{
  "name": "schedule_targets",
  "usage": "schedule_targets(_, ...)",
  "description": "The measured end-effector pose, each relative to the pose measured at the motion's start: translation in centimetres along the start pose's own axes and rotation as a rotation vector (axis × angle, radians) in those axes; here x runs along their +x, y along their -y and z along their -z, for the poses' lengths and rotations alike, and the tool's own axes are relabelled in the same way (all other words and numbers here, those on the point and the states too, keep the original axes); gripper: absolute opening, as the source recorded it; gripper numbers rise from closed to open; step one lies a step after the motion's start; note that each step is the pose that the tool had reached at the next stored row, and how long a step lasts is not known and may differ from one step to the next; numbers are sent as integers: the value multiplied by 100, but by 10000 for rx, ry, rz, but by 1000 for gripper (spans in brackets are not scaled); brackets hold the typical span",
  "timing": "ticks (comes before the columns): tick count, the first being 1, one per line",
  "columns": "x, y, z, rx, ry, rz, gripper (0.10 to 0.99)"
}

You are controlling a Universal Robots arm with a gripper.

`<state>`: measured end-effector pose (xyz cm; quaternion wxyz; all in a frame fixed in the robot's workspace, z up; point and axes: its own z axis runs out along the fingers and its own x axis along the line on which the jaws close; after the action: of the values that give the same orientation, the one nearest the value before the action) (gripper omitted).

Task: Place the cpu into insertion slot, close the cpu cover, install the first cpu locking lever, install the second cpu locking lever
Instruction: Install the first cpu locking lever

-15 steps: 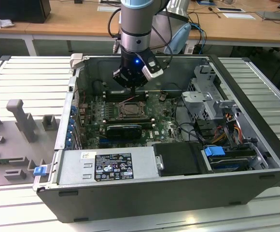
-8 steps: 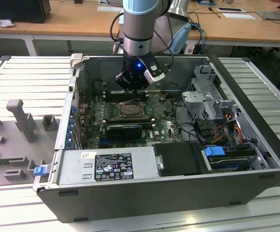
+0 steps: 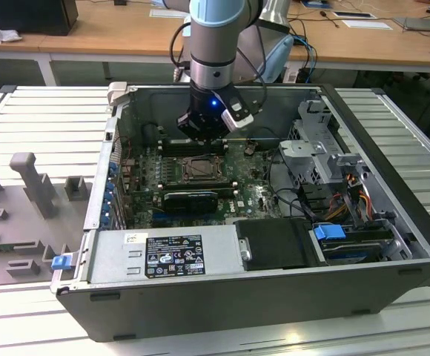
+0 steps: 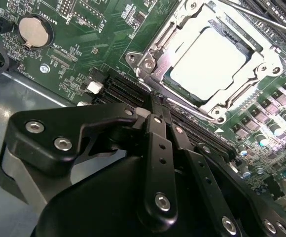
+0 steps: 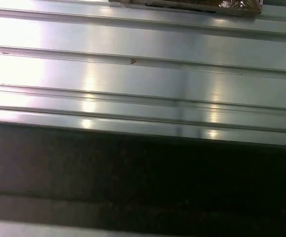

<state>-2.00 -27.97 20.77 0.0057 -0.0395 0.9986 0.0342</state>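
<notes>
One cpu point(image 4: 208, 58), a pale silvery square, sits inside the insertion slot point(image 4: 155, 49). One cpu cover point(image 4: 232, 94), a thin metal frame, lies closed around it. The gripper point(image 4: 158, 106) hovers just beside the slot on the green motherboard point(image 4: 84, 44), its two black fingers point(image 4: 155, 148) pressed narrowly together, empty. One round coin battery point(image 4: 33, 30) sits well apart.

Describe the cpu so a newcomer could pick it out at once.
Inside the open computer case, find the green motherboard below the gripper. The cpu lies in the silver-framed socket: a flat, pale, plain square, unlike the round coin battery nearby.
</notes>
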Motion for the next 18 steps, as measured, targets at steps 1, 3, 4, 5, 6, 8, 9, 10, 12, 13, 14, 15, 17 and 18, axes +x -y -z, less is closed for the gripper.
schedule_targets(1,0,3,-2,-1,0,-1,106)
schedule_targets(3,-1,10,-6,-1,1,0,106)
schedule_targets(4,-1,14,-8,0,0,0,106)
schedule_targets(5,-1,20,-8,5,-2,-1,106)
schedule_targets(6,-1,24,-10,3,-1,0,106)
schedule_targets(8,-3,37,-17,-2,1,-1,106)
schedule_targets(9,-3,40,-22,0,0,-2,106)
schedule_targets(10,-4,44,-34,4,-2,-1,106)
schedule_targets(12,-5,46,-55,-5,2,0,106)
schedule_targets(13,-5,48,-63,1,-2,0,106)
schedule_targets(14,-6,51,-67,-19,-4,1,106)
schedule_targets(15,-6,51,-67,-76,2,-1,106)
schedule_targets(17,-9,46,-53,-171,21,-3,106)
schedule_targets(18,-9,44,-2,-163,15,-2,106)
